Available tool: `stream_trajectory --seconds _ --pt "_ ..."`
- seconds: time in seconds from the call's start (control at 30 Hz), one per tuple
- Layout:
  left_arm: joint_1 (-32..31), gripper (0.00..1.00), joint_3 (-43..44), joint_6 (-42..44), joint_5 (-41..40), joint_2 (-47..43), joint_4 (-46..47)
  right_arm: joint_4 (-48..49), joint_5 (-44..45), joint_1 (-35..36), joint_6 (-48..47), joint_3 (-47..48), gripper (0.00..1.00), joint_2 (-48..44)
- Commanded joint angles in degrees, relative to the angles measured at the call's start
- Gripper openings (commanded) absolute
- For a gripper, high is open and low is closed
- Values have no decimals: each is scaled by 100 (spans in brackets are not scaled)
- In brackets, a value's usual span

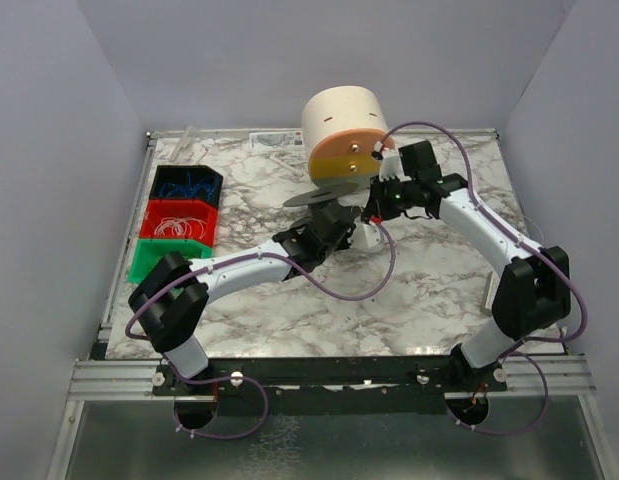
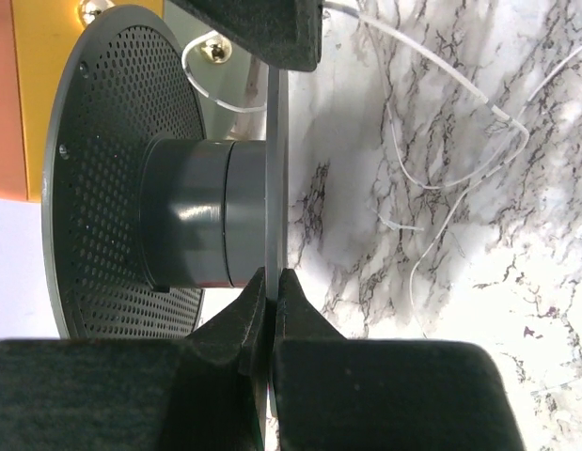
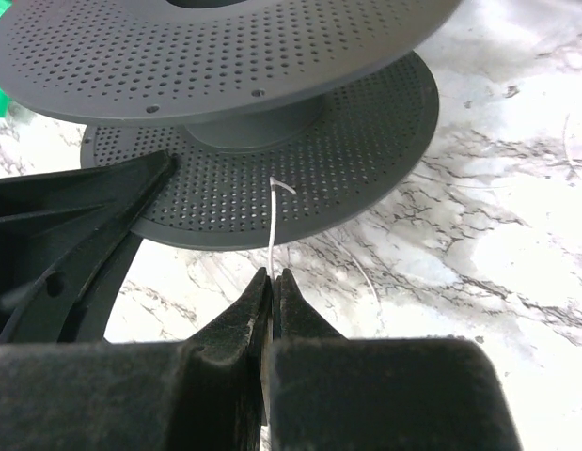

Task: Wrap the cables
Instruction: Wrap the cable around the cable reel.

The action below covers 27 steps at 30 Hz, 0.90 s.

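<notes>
Top view: the dark grey spool sat mid-surface, just in front of a cream drum with an orange-yellow base; the left hand and right hand crowded against it from either side, so their grip could not be read here; the cables were too thin to make out; black bin, red bin and green bin lined the left edge of the marble surface, well apart from the hands; purple cords looped off both arms.

Left wrist view: the left hand was clamped shut on the thin edge of the spool's near flange; the hub and the far perforated flange lay to the left; loose cables trailed over the marble on the right, apart from the spool; a black padded part covered the flange's top edge.

Right wrist view: the right hand was pinched shut on one of the cables; the strand rose from the fingertips and ended in a short bend over the spool's lower flange; a black finger on the left cut across that flange.
</notes>
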Motion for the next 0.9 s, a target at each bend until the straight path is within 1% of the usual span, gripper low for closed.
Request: stream_trajectory --seconds 0.0,0.17,0.37,0.47,0.7,0.87 --pt "-32 0 -28 44 -478 -249 568 112 566 -1 49 47 1 -346" --pt "-32 0 -23 65 -503 -211 574 -9 764 3 -123 104 0 -320" --pt "-36 0 -30 108 -460 -245 573 -101 788 -1 -238 137 0 -121" --pt "-93 0 -75 246 -577 -266 569 -170 733 -1 -244 189 0 25" --pt "-313 0 -276 634 -960 -283 943 -460 546 2 -365 533 1 375" --pt "-423 0 -378 786 -1073 -281 1050 -664 503 3 -420 745 0 551"
